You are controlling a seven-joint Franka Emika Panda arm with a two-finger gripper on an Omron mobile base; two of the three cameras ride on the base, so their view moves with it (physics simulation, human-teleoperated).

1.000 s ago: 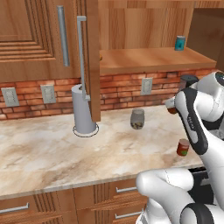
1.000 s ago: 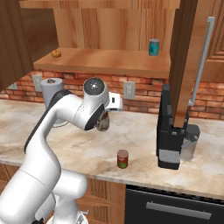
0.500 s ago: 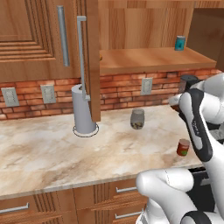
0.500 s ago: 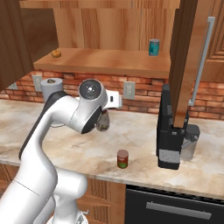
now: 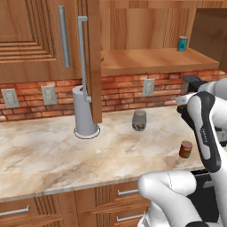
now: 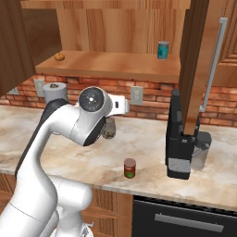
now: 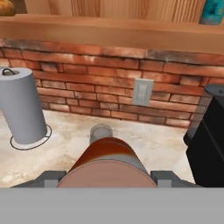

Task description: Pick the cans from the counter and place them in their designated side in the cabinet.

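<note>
1. Arm raised and folded above the counter [image 5: 53,155], hand level and facing the brick wall [image 7: 109,74] under the cabinet [image 6: 115,65] shelf.
2. Gripper [image 7: 107,179] clamped on a red can [image 7: 107,164], lying lengthwise between the fingers, metal end toward the camera.
3. Second red can [image 6: 130,168] upright near the counter's front edge, green-and-white label showing.

A red brick backsplash [image 5: 119,91] runs along the rear wall and carries white outlet plates [image 5: 148,87]. A grey paper towel roll [image 5: 83,111] stands upright on its round base. A black coffee machine [image 6: 181,141] stands at the far end. Low wooden drawers [image 5: 66,206] with silver handles are fitted beneath. Lighting is even and diffuse.
</note>
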